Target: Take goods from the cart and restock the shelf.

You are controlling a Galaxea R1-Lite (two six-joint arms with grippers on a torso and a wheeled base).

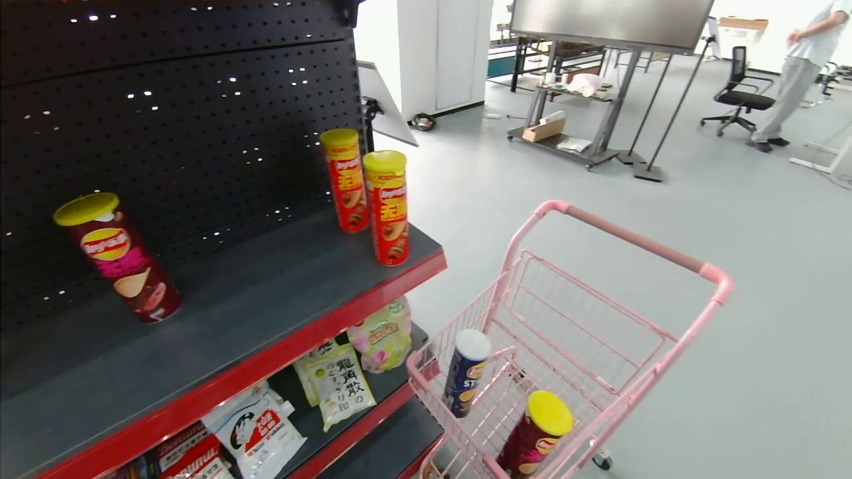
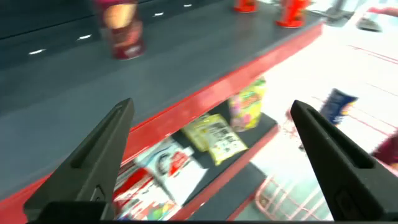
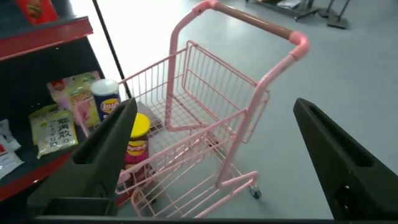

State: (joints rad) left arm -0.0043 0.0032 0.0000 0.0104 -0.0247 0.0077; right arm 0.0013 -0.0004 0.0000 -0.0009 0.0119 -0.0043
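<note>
Both claws hang spread wide, holding nothing: the left gripper [image 2: 211, 106] faces the shelf [image 1: 266, 286] that stands right beside the pink cart [image 1: 639, 239], and the right gripper [image 3: 214, 102] looks down on the cart itself. Grey floor [image 1: 765, 219] runs out beyond the cart to a wheeled screen stand [image 1: 609, 23] and an office chair [image 1: 742, 96] well behind it. Inside the cart a blue can [image 1: 466, 372] stands at the corner nearest the shelf, a yellow-lidded maroon can [image 1: 536, 432] near it. On the dark shelf board beside the cart stand two red cans [image 1: 387, 207], with a second maroon can [image 1: 120, 259] farther along; snack bags [image 1: 339, 386] lie on the tier below.
</note>
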